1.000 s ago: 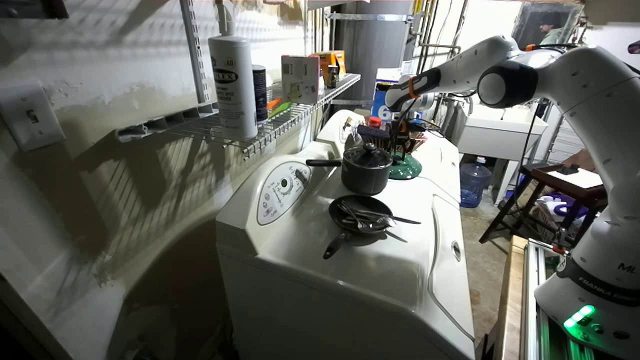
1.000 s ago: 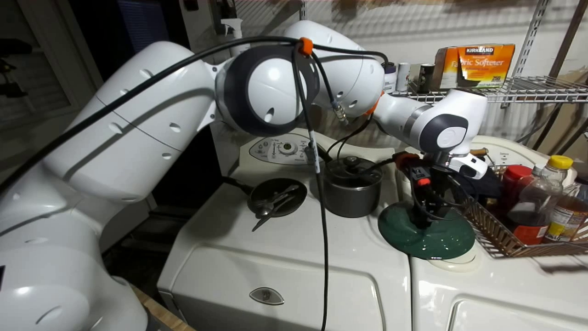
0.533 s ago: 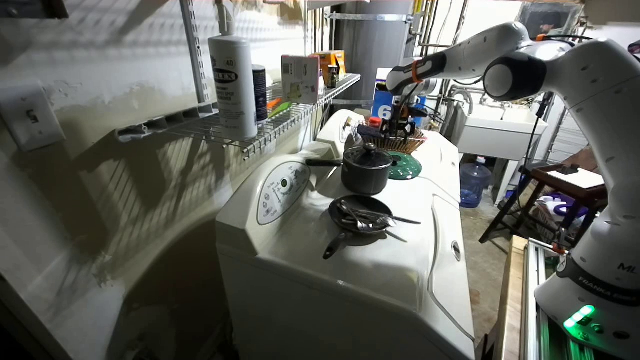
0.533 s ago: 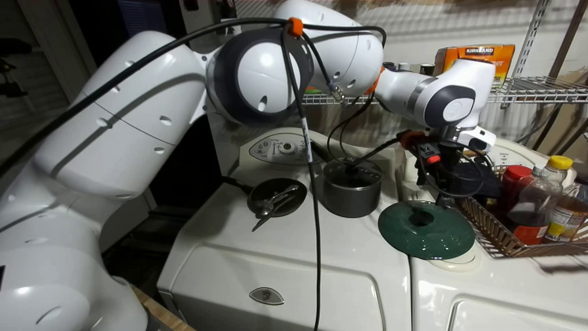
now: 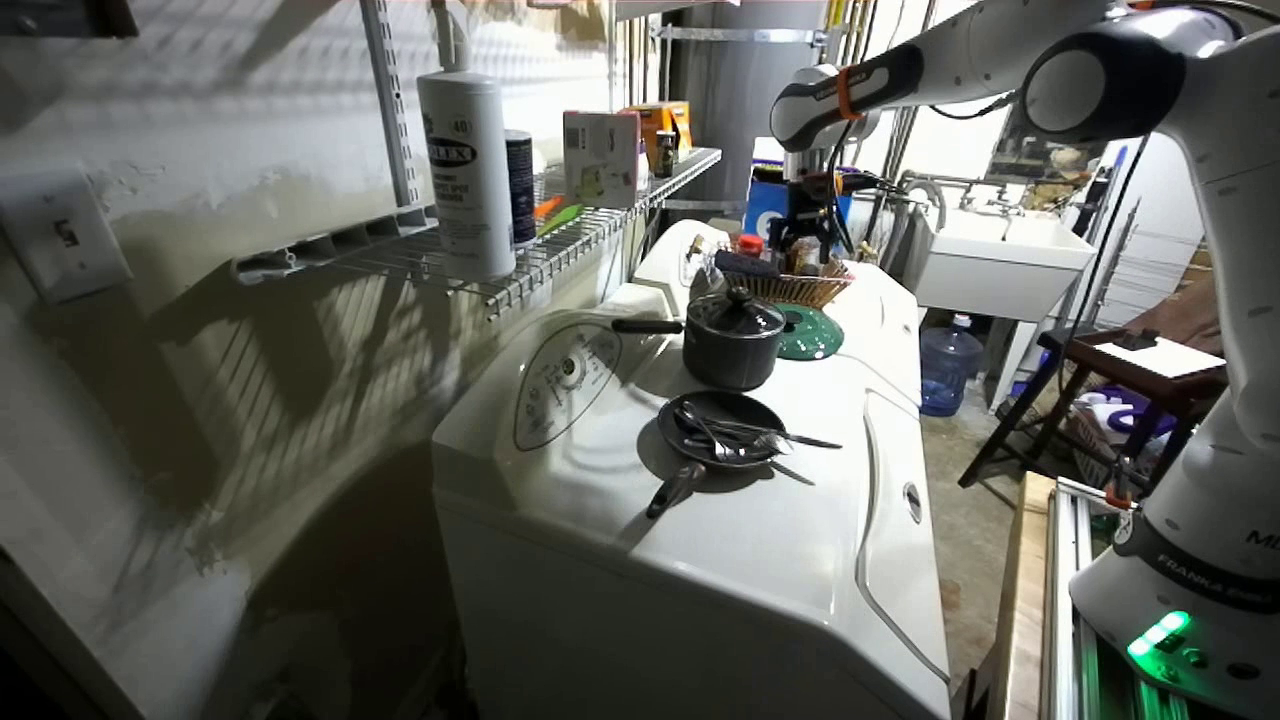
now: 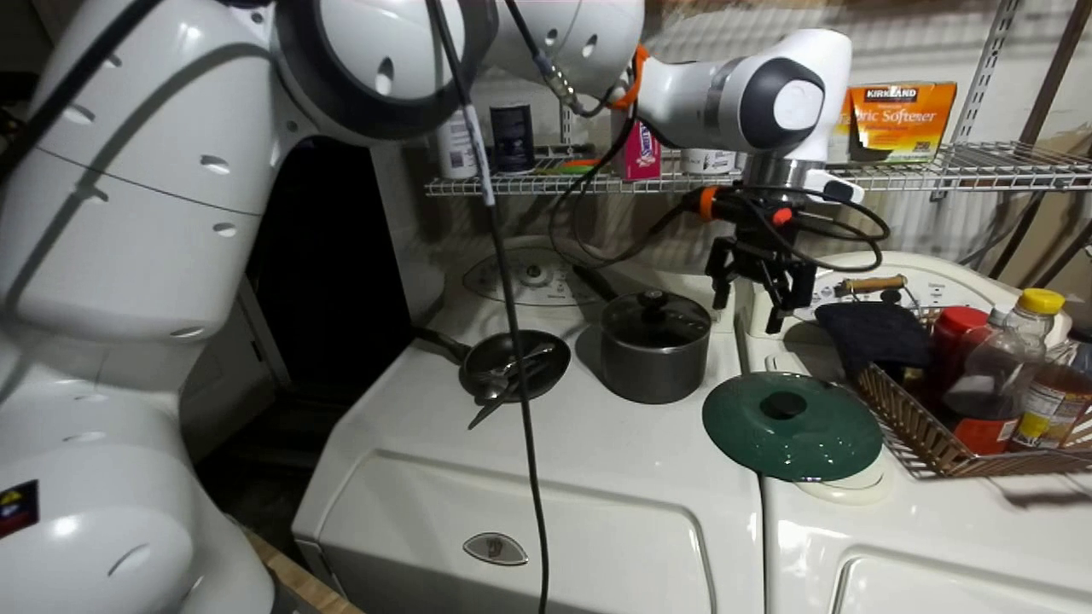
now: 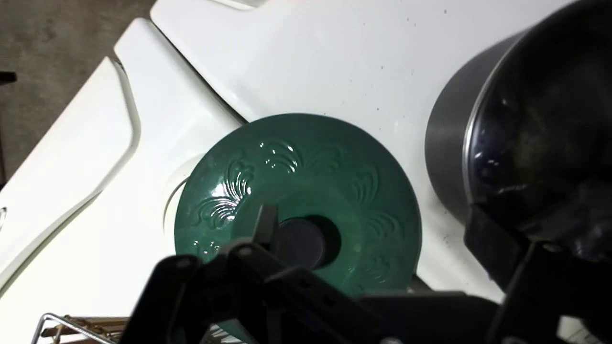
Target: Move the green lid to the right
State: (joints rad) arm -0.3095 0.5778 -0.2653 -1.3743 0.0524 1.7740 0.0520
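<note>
Gripper (image 6: 748, 310), jaws parted, right of centre in an exterior view. Below, at lower right, the green lid (image 6: 793, 439) lies on the white surface (image 6: 653, 448): round, glossy, dark-knobbed at the middle, embossed with frond-like motifs (wrist view). Lidded saucepan (image 6: 653, 368) just left.

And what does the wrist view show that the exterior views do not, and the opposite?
Only the wrist view clearly shows the embossed leafy pattern on the round green lid. Only the exterior views show the round dark frying pan, metal cutlery and white wire shelf. All share the lid, dark grey metal pot and black end effector.
</note>
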